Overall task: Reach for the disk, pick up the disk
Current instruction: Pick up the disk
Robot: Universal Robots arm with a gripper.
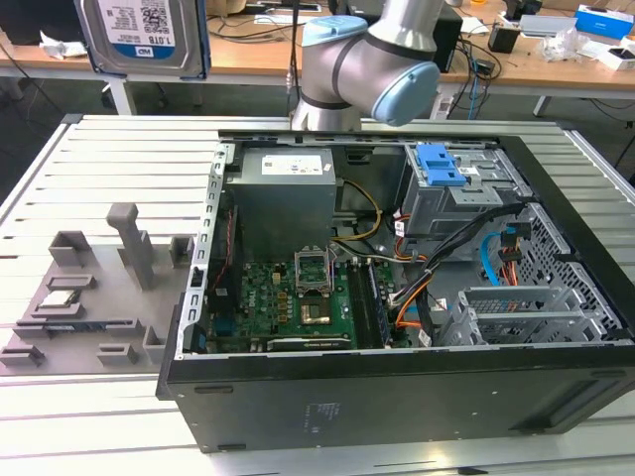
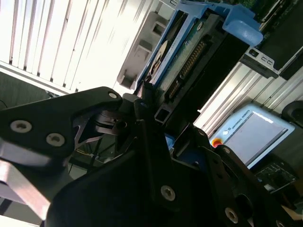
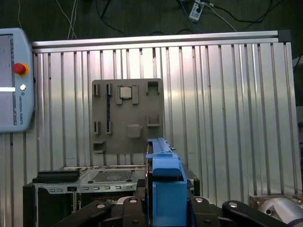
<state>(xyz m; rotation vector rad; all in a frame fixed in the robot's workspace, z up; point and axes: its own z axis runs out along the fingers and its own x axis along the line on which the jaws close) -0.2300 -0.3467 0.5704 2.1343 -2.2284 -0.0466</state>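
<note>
Gripper (image 2: 154, 116) clamped on disk (image 2: 187, 56), high above ribbed table (image 3: 227, 118)

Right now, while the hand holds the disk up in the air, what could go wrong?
1. In the second wrist view, the hand seems to grip the disk near one end, and most of it sticks out. A fast move may tilt it or let it slip.
2. The disk hangs well above the metal table and the grey holder plate. A drop there would probably damage it.
</note>
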